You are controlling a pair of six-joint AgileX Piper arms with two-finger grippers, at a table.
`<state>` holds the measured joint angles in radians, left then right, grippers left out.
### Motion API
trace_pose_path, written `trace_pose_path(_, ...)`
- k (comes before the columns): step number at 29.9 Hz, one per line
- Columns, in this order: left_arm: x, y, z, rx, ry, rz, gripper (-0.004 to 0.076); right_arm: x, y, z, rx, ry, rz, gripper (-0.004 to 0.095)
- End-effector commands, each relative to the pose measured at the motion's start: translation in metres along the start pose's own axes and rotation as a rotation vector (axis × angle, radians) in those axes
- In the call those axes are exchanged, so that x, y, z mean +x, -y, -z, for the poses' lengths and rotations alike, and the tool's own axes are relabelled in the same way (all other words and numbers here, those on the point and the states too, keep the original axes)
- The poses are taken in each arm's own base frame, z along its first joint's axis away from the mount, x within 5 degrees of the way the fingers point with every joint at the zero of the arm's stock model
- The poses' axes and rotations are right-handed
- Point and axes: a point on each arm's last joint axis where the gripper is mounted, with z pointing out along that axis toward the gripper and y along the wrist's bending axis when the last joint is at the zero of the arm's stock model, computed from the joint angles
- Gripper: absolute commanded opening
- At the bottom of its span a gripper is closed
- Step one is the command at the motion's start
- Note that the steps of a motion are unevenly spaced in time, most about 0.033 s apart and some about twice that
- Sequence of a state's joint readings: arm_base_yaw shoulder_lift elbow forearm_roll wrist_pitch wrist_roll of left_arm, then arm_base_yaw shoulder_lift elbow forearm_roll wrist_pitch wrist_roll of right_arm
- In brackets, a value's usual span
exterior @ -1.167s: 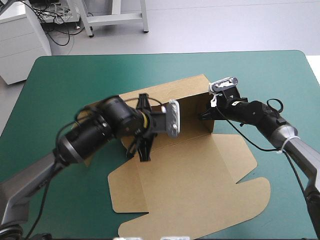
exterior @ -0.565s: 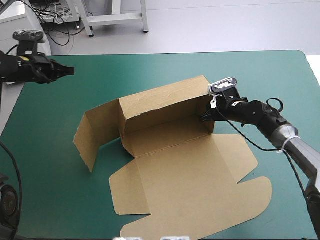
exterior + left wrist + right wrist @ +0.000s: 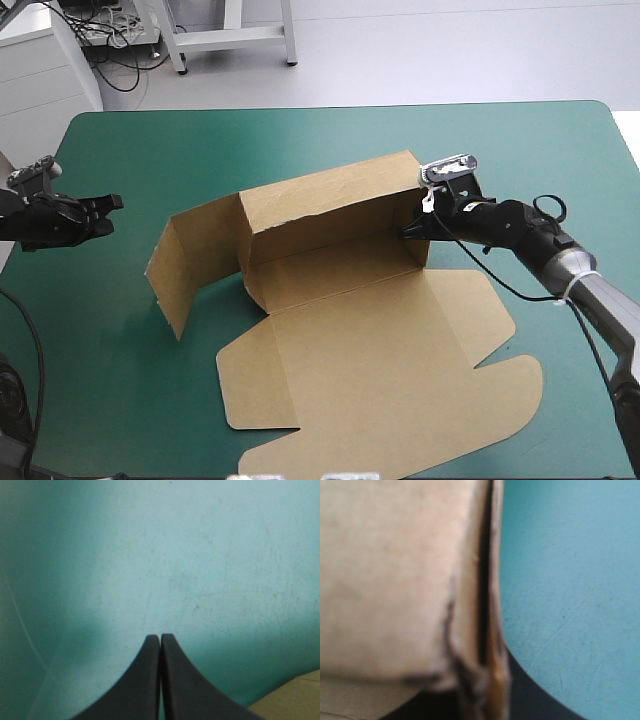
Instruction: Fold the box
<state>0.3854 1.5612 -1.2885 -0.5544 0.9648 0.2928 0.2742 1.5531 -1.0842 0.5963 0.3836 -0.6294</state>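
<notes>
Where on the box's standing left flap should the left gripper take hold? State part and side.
Probably the left flap by its free top edge, coming from the table's left: it stands upright, swung outward toward the left gripper, nothing between them.

Setting was a robotics laboratory. Evidence: a bench [image 3: 330, 140] under a teal-green cover, with a left arm [image 3: 45, 218] and a right arm [image 3: 535, 245] over it. Beyond the bench's far edge lay pale grey floor [image 3: 450, 50], metal frame legs [image 3: 232, 35] and loose black cables [image 3: 125, 55]. A white cabinet [image 3: 40, 85] stood off its far left corner.
</notes>
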Motion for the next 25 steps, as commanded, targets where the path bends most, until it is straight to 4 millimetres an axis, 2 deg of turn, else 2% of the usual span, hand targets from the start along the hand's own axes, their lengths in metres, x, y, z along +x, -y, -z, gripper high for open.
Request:
trace_pose_path(1,-0.006,0.009,0.015,0.028,0.107,0.013,-0.0015,-0.022,-0.003,0.019,-0.028,0.033,-0.085,-0.0017)
trace_pose_path(10,-0.007,0.009,0.015,0.028,0.122,0.017,-0.0015,-0.069,0.006,0.069,0.156,-0.128,-0.145,-0.0016)
trace_pose_path(13,-0.008,0.009,0.015,0.033,0.130,0.029,-0.0015,-0.079,0.003,0.085,0.151,-0.168,-0.167,-0.0016)
trace_pose_path(20,-0.009,0.013,0.016,0.071,0.136,0.058,-0.0015,-0.063,-0.008,0.091,0.075,-0.380,-0.251,-0.0016)
trace_pose_path(25,-0.008,0.014,0.016,0.084,0.130,0.067,-0.0015,-0.053,-0.020,0.088,-0.004,-0.430,-0.290,-0.0016)
